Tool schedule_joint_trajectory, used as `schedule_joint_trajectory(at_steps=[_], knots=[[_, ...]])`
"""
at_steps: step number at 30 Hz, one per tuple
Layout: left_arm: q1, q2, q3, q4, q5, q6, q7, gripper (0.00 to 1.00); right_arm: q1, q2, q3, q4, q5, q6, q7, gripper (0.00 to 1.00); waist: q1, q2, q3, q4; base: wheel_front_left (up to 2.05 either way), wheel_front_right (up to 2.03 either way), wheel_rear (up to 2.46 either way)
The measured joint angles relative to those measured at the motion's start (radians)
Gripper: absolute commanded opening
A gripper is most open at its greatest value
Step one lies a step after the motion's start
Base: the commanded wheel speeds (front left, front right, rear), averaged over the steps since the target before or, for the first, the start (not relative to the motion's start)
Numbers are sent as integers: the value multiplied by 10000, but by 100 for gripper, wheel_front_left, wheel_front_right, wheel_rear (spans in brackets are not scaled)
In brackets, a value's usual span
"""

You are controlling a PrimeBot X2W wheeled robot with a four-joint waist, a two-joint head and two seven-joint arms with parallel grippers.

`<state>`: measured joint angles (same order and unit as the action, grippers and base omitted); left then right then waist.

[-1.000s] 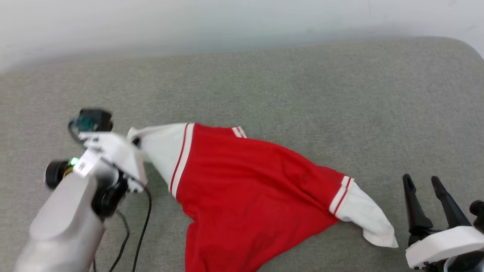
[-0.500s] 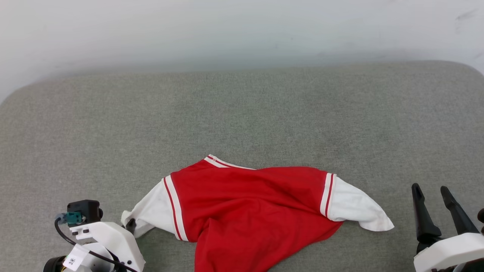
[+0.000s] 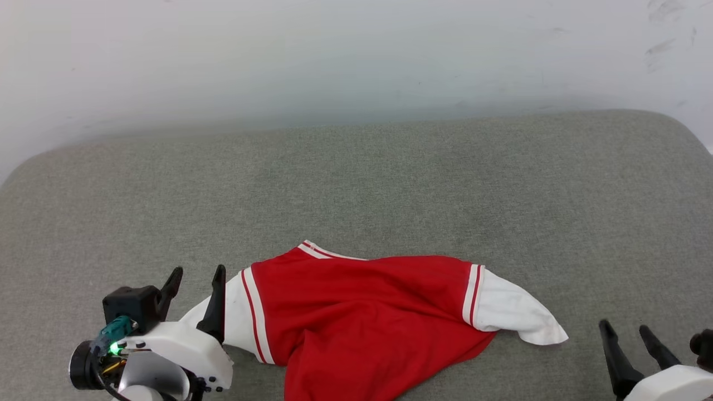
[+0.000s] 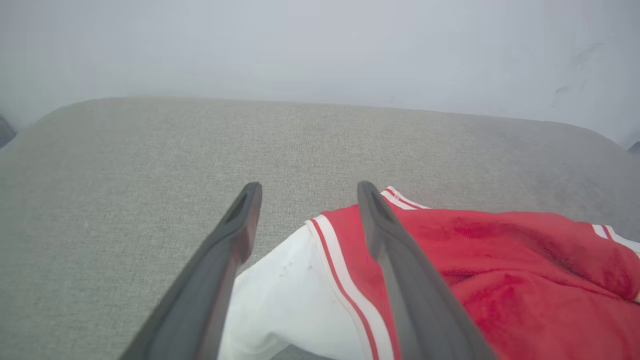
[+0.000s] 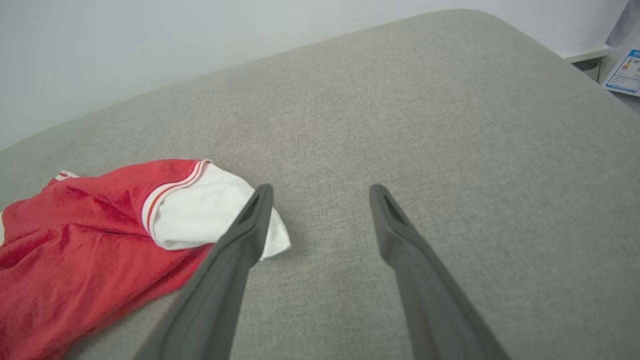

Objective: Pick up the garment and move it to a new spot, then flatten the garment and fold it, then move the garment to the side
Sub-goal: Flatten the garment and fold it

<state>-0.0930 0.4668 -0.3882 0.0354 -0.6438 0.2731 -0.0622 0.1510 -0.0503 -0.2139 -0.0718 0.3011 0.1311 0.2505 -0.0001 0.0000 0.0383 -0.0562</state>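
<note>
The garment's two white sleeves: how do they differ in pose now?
The garment's left sleeve lies under the open left gripper; the right sleeve lies apart from the open right gripper. The left sleeve is partly hidden by a finger; the right sleeve shows whole. Both are white with striped trim.

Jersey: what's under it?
The jersey lies rumpled on the grey pad, which shows beside and beyond it. Anything beneath the cloth is covered. The open left tool stands over its white sleeve.
</note>
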Motion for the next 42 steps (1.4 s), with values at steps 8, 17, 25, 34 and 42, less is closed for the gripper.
schedule_joint_trajectory(at_steps=[8,17,25,34,42], knots=[[-241,-42,-165,-708,742,364,-656,100,-259,-134,2,449,-113,0,2194,100,0,0,302,174,0,0,0],[-474,-291,-359,-1166,941,529,-757,100,-1666,-1231,1204,748,178,0,4405,100,1,0,849,758,0,0,0],[-719,-424,-414,-1011,886,493,-890,100,-2394,-1902,1716,1910,368,0,5762,100,2,0,1433,1214,0,0,0],[-743,-401,-341,-642,640,430,-763,100,-2795,-2013,1954,2809,871,-2,6259,0,1,0,1573,1250,0,0,0],[-671,633,-215,59,-508,-309,1331,100,-2852,-1866,1379,2412,807,4,5434,0,2,0,1107,970,0,0,0]])
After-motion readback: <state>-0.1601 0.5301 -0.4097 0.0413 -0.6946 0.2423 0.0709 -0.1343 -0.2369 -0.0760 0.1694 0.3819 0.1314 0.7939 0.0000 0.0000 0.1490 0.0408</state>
